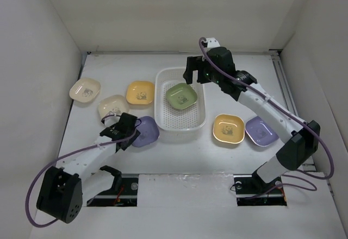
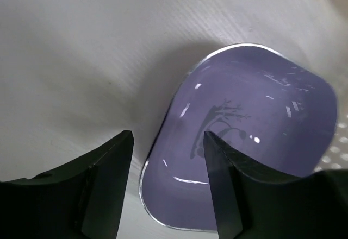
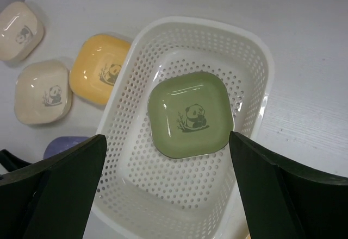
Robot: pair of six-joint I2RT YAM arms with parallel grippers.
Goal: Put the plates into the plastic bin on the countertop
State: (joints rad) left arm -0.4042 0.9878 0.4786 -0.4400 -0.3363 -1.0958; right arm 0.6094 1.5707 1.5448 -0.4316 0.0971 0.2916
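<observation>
- Left gripper [image 2: 168,136]: fingers apart, nothing clamped. The left rim of a lavender plate [image 2: 244,136] lies in the gap, with one finger over the plate's bowl and the other over bare countertop [image 2: 81,60]. Contact with the rim: cannot tell.
- This lavender plate sits just beside the near-left corner of the plastic bin [image 1: 162,77].
- Further left, on the countertop: a cream plate [image 1: 85,90] near the left wall, a second cream plate [image 1: 112,107], and a yellow plate [image 1: 140,93] just beside the bin's left rim.
- Centre: a green plate [image 3: 190,114] lies flat on the bin's perforated bottom.
- Right gripper [image 3: 166,137]: fingers spread wide, holding nothing, hanging above the bin.
- Right of the bin: a second yellow plate [image 1: 228,129] and a second lavender plate [image 1: 261,131] lie side by side, edges close.
- White walls [image 1: 38,60] close in the left, back and right; bare surface shows between the bin and the back wall.
</observation>
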